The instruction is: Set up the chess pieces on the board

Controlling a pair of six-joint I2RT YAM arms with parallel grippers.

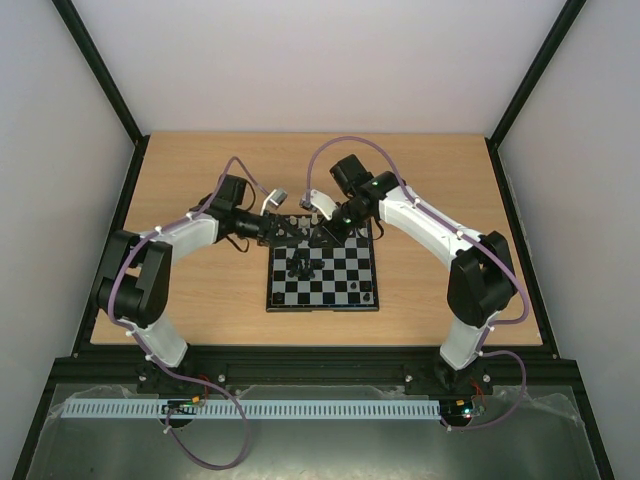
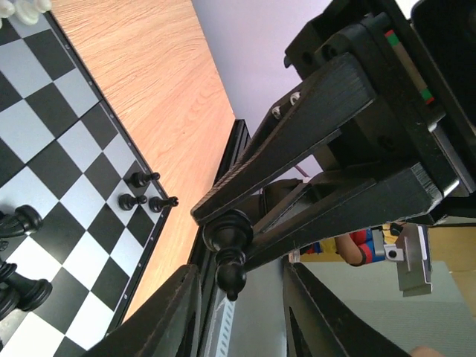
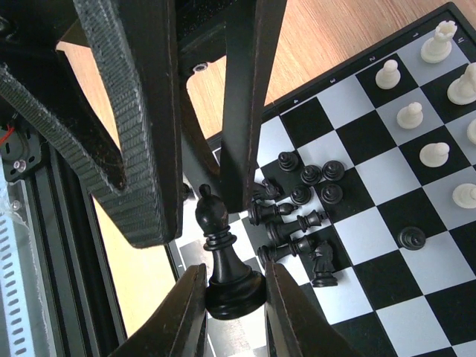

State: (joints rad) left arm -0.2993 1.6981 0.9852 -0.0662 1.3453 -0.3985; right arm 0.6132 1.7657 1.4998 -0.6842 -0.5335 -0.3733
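Fig.: R hand (image 3: 234, 288) clamped on black bishop (image 3: 222, 245) at its base, aloft over the board (image 1: 322, 307). L hand (image 2: 239, 277) apart, bishop's head between its fingers. I read this as a hand-over to re-grip. Other black pieces (image 3: 301, 216) lie heaped on board.

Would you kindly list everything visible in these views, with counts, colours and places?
table: one, light wood.
board: one, black and grey-white checks, mid-table.
white pieces: at least seven, near one board edge.
black pieces: about ten, clustered on the board, some toppled.
black pawns: about six, most near a board edge.
black bishop: one, pinched in the right hand.
left arm and right arm: one each, black and white, flanking the board.
left hand: black, open, straddling the bishop's top.
right hand: black, shut on the bishop.
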